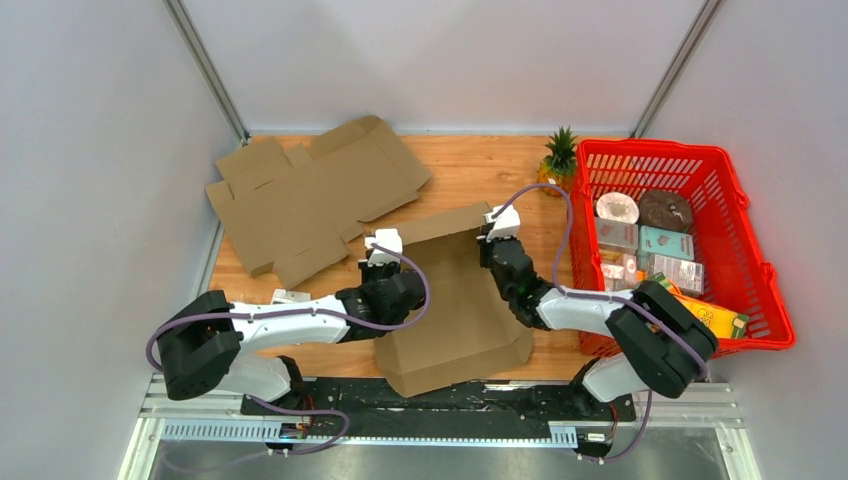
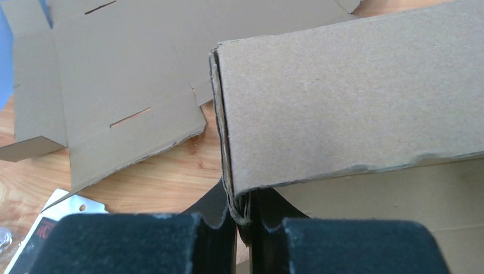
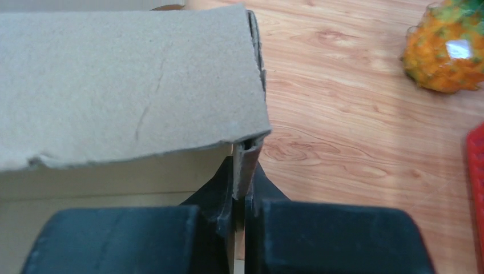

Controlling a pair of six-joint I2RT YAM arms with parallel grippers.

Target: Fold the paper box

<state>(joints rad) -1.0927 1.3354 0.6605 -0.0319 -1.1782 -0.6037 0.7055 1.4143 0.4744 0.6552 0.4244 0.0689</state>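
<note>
Black left tool and right tool each clamp a rear corner of the paper box, lying centrally on the bench. Cardboard looks light, stiff yet tearable; doubled wall edges probably grip best.

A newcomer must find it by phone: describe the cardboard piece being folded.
On the wooden table, look left of the red basket, at the near middle: the partly folded box lies there. Unlike the flat cardboard sheet at the far left, it has raised walls, and the left gripper and right gripper pinch its upright far wall.
</note>
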